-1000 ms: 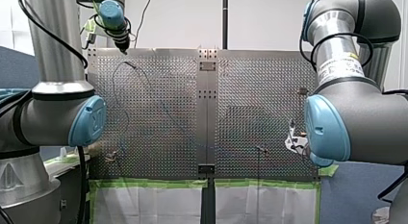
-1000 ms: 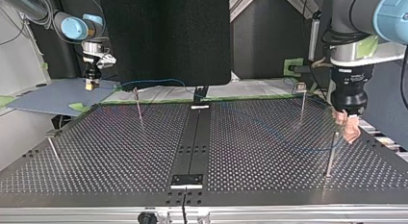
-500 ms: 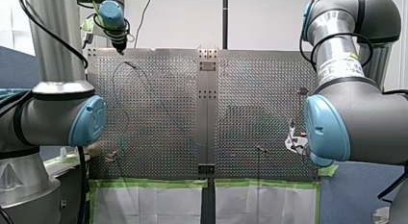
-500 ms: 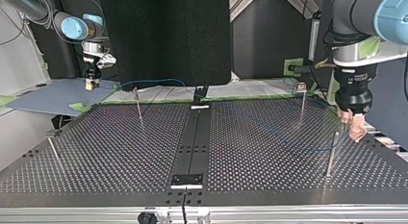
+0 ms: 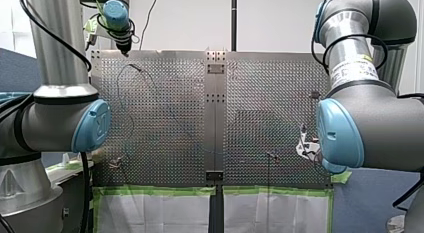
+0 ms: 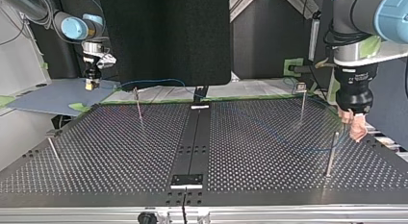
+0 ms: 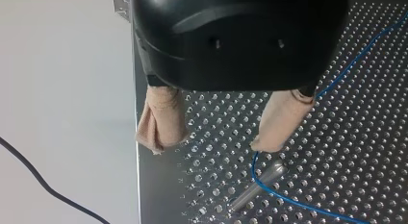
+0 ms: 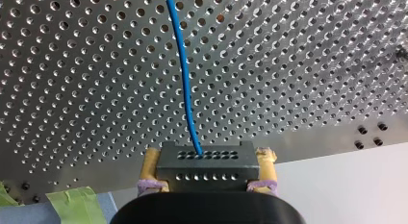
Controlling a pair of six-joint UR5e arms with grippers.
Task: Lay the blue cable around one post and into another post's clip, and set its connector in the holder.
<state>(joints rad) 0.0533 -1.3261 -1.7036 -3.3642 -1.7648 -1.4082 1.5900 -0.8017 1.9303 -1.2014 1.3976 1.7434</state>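
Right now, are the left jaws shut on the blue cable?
No, the left jaws stand wide apart, and the blue cable passes beside one beige pad.

Front view: from behind and above the arms [image 5: 60,118], facing out over the whole bench [image 5: 260,93], well back. Top view: from across the bench, looking down from above it, facing the arms, sides crossed; same perforated surface and thin posts [image 6: 138,106] as the front view. Left wrist view: down along my left claw [image 7: 209,147], very near the bench edge, with a post [image 7: 257,185] and the blue cable [image 7: 358,62] just below. Right wrist view: along my right claw [image 8: 208,160], tight on the connector [image 8: 207,173], cable running away over the holes.
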